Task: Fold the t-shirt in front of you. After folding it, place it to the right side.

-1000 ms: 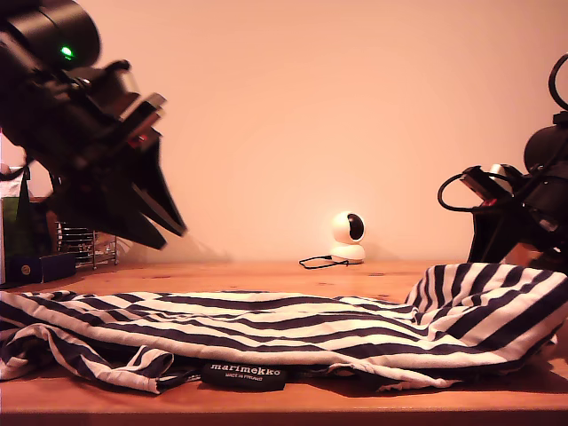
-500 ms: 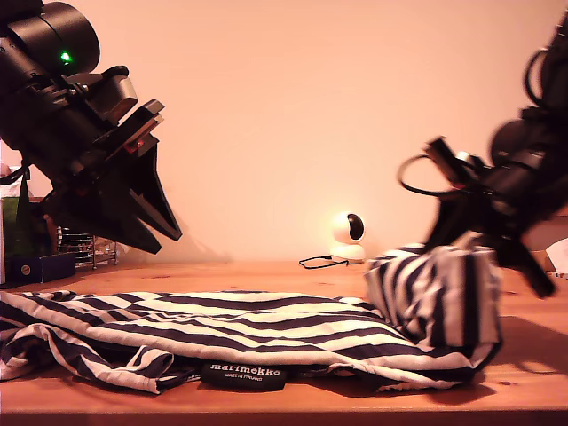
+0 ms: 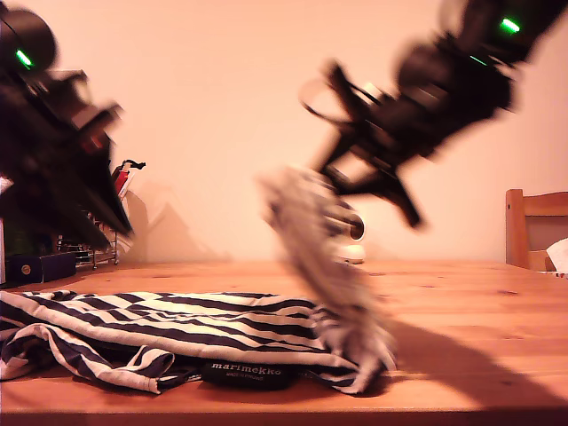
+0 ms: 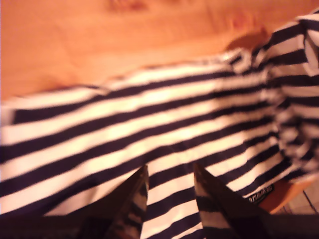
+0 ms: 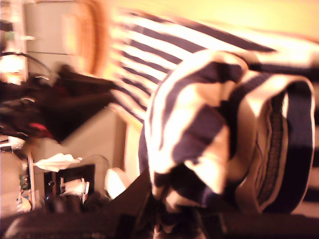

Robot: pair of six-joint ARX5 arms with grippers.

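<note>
My second tool (image 3: 342, 182): pinched onto a bunched end of the t-shirt (image 3: 177, 333), carrying it raised in mid-air above the middle of the surface (image 3: 461, 328); badly blurred in the exterior view.
My first tool (image 4: 169, 186): jaws a little apart with nothing between them, poised above flat striped cloth; in the exterior view it sits at the left, clear of the fabric.
T-shirt: most of it lies spread on the surface towards the exterior view's left, dark neck label (image 3: 246, 373) at the near edge; the lifted end trails up from the cloth near the middle.
Risk, grip: the wad in my second tool looks thick and uneven, so layers could slide out partway and drop short.
Risk, drag: nothing pins the flat part; pull from the raised end could tug the whole garment along and skew the fold.
Risk, landing: the flap may fall crumpled, not flat.
Risk, arms: the two arms could crowd each other over the middle.
</note>
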